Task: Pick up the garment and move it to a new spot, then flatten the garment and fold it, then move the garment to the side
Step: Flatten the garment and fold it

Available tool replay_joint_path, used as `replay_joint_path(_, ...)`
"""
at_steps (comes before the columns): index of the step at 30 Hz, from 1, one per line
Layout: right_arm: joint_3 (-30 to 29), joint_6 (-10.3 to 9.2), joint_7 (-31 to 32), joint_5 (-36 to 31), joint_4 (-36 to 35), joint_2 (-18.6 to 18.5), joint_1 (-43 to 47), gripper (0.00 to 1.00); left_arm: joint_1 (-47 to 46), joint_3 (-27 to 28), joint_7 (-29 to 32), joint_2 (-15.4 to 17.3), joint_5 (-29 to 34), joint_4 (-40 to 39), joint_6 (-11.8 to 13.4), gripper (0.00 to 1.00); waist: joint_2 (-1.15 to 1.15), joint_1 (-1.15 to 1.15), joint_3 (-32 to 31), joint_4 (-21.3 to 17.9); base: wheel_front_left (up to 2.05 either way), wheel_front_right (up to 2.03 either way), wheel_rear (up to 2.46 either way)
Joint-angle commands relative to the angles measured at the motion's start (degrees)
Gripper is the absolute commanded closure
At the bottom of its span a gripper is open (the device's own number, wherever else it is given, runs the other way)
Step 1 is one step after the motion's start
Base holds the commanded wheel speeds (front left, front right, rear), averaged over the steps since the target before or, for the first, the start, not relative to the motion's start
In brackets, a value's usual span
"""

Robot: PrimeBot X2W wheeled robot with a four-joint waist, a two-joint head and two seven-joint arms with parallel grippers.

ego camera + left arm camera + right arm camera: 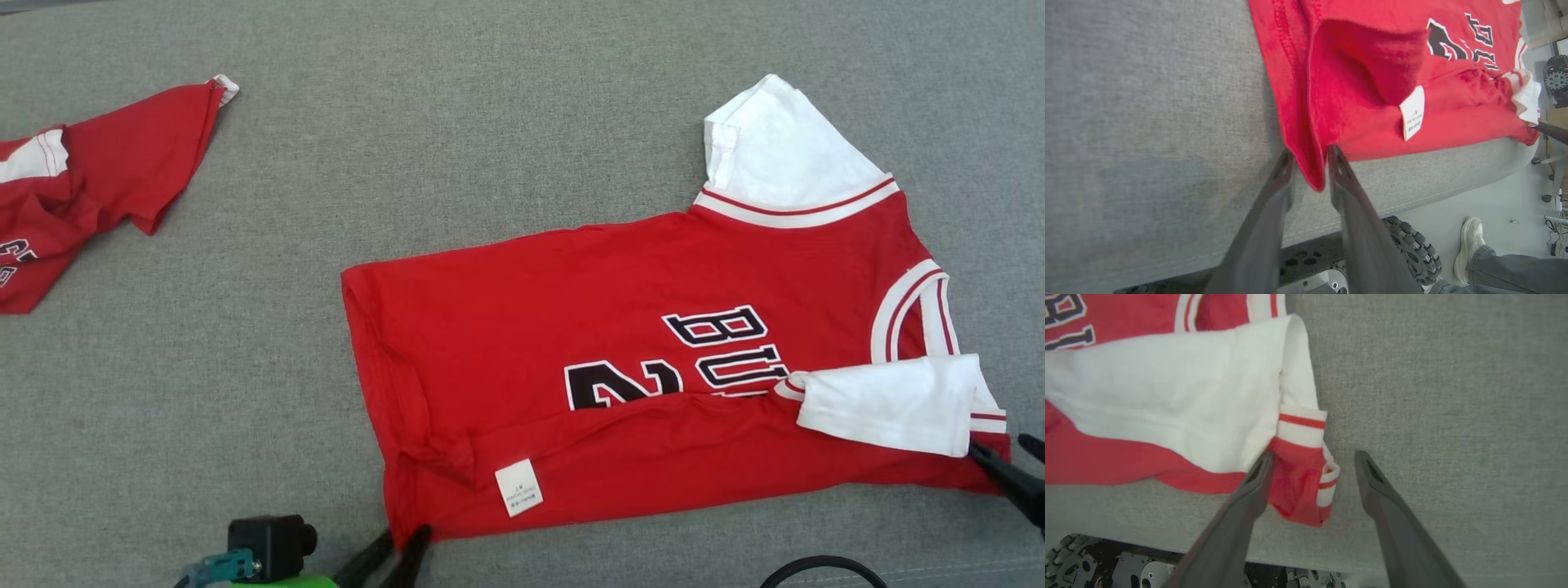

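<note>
On the grey cloth table [522, 98], the red jersey [653, 327] lies flat from the middle to the right, hem to the left and collar to the right, its near edge close to the table's near edge. We judge the fold to be in hand. 1 near strip is turned over toward the far side, so the white label [518, 487] faces up and 1 white sleeve [890, 404] lies across the chest lettering.

At the near left, the left gripper [1310, 157] is narrowed on the hem corner. Cloth fills the gap and touches both fingers, but we take it as letting go of that corner. At the near right, the right gripper [1314, 455] is spread wide around the shoulder corner, with 1 finger against the cloth and the other apart from it.

Next, we think the right gripper needs to leave its corner and go to the far white sleeve. Meanwhile, the left should go to the hem's left edge.

We see no containers; the jersey rests directly on the table. A second red garment [82, 180] lies at the far left, well apart.
</note>
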Motion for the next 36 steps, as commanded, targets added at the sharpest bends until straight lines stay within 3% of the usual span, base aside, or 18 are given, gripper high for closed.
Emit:
replay_joint_path(1, -1.9, -0.1, 0.8, 0.6, -1.2, -0.1, 0.7, 0.0, -1.2, 0.9, -0.4, 1.5, 1.6, -0.5, 0.7, 0.0, 0.0, 0.0, -0.2, 0.4, 0.0, 0.0, 0.0)
replay_joint_path(8, -9.1, -0.08, 3.8, 1.3, -11.4, -3.3, -4.9, 0.0, -3.2, 4.4, 2.7, 9.1, 4.1, -8.9, 1.8, 0.0, 0.0, 0.0, 1.6, -0.2, 0.0, 0.0, 0.0)
replay_joint_path(12, -7.3, -0.08, 4.6, -4.0, -11.6, -2.5, -16.2, 0.0, -13.3, 6.8, 5.9, 9.2, 3.9, -8.0, 1.6, 0.0, 0.0, 0.0, 4.9, 0.7, 0.0, 0.0, 0.0)
replay_joint_path(18, 3.1, -0.08, 3.7, -13.2, -1.3, 4.8, -37.4, 0.0, -30.8, 3.6, 10.8, 3.6, 4.9, 4.1, -0.4, 0.0, 0.0, 0.0, 9.3, 2.3, 0.0, 0.0, 0.0)
replay_joint_path(23, 10.4, -0.1, 0.4, -18.4, 11.8, 10.9, -49.8, 0.0, -39.2, -0.1, 13.6, 2.5, 7.7, 13.3, -3.7, 0.0, 0.0, 0.0, 11.5, 3.6, 0.0, 0.0, 0.0)
replay_joint_path(28, 14.4, -0.09, -3.6, -21.1, 23.4, 12.6, -55.9, 0.0, -41.6, -2.9, 16.8, 1.4, 6.7, 17.5, -6.9, 0.0, 0.0, 0.0, 11.7, 5.7, 0.0, 0.0, 0.0)
replay_joint_path(35, 18.9, -0.11, -6.6, -23.2, 36.4, 13.2, -61.2, 0.0, -43.4, -5.2, 18.4, -0.6, 6.2, 20.9, -9.2, 0.0, 0.0, 0.0, 12.4, 7.1, 0.0, 0.0, 0.0)
replay_joint_path(36, 19.4, -0.11, -6.8, -22.9, 37.8, 13.5, -61.4, 0.0, -43.7, -5.2, 17.8, -1.1, 6.1, 21.3, -9.5, 0.54, 0.0, 0.0, 12.4, 7.2, 0.0, 0.0, 0.0)
